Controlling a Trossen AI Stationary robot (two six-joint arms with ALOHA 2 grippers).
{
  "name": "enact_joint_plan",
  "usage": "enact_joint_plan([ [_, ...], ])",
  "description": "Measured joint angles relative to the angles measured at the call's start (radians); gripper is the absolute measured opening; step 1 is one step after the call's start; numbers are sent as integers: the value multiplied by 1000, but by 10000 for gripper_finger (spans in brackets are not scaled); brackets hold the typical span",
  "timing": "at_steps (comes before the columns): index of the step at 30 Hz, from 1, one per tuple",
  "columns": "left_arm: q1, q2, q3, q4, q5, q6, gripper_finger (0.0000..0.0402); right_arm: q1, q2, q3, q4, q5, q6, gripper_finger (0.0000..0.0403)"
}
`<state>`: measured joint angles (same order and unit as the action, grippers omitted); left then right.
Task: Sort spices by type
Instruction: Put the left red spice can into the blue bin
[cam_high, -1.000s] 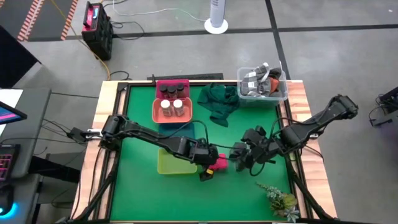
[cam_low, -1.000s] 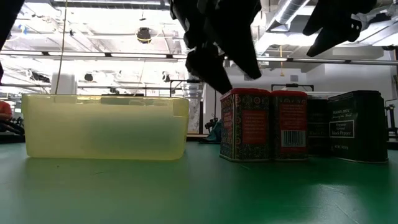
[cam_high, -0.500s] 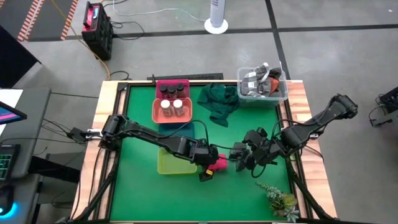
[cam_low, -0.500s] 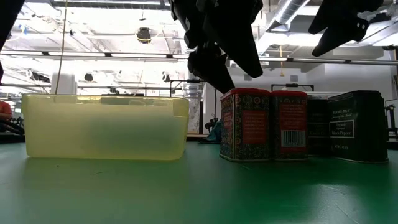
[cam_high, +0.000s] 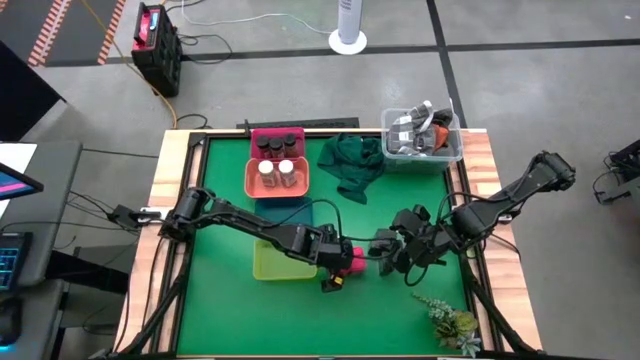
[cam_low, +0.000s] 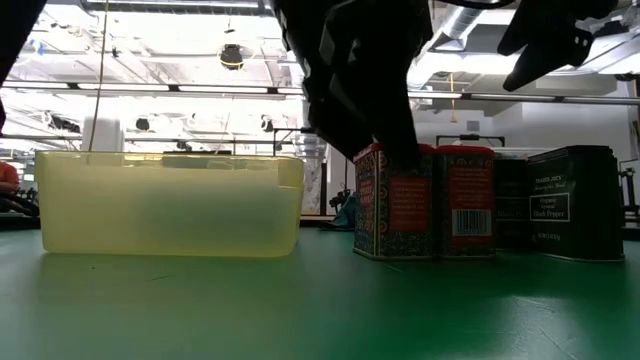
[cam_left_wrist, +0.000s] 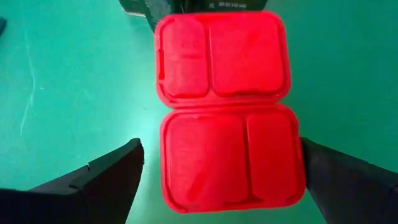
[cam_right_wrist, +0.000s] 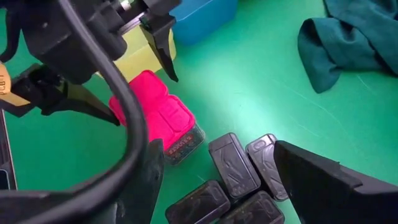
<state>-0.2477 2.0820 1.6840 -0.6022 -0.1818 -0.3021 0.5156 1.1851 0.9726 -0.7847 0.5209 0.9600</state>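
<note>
Two pink-red packets (cam_left_wrist: 224, 106) stand upright side by side on the green mat, next to several dark grey boxes (cam_right_wrist: 239, 171). My left gripper (cam_left_wrist: 221, 146) is open and low over the packet nearer to it (cam_left_wrist: 230, 155), with one finger on each side of its top. In the low view its fingers overlap that packet (cam_low: 395, 205). My right gripper (cam_right_wrist: 217, 155) is open and hovers above the grey boxes (cam_low: 575, 200). Dark round jars sit in the pink tray and white-capped jars in the orange tray. My left gripper comes from above, pointing down, and straddles the top of the nearer pink-red packet (cam_left_wrist: 186, 186), which stands upright on the mat. I cannot tell whether either finger touches it.
A yellow tray (cam_high: 275, 264) lies just left of the packets, with a blue tray (cam_high: 305, 210) behind it. The dark green cloth (cam_high: 350, 165) and a clear bin (cam_high: 422, 135) are at the far side. A plant sprig (cam_high: 455, 322) lies at the near right corner.
My left gripper has come down from just above the pink-red packets, so its fingers now reach past the top of the nearer packet. The packets and boxes have stayed in place.
</note>
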Motion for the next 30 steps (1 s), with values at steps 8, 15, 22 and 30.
enact_joint_plan([
  [8,26,1,-21,3,44,4,386,-2,0,0,0,7,-7,327],
  [15,29,0,-21,13,48,40,326,-14,0,0,15,8,-8,327],
  [22,58,-8,-19,-43,76,-2,304,-14,0,0,15,19,-16,327],
  [30,137,-64,6,-129,69,62,304,-15,0,0,3,35,-18,327],
])
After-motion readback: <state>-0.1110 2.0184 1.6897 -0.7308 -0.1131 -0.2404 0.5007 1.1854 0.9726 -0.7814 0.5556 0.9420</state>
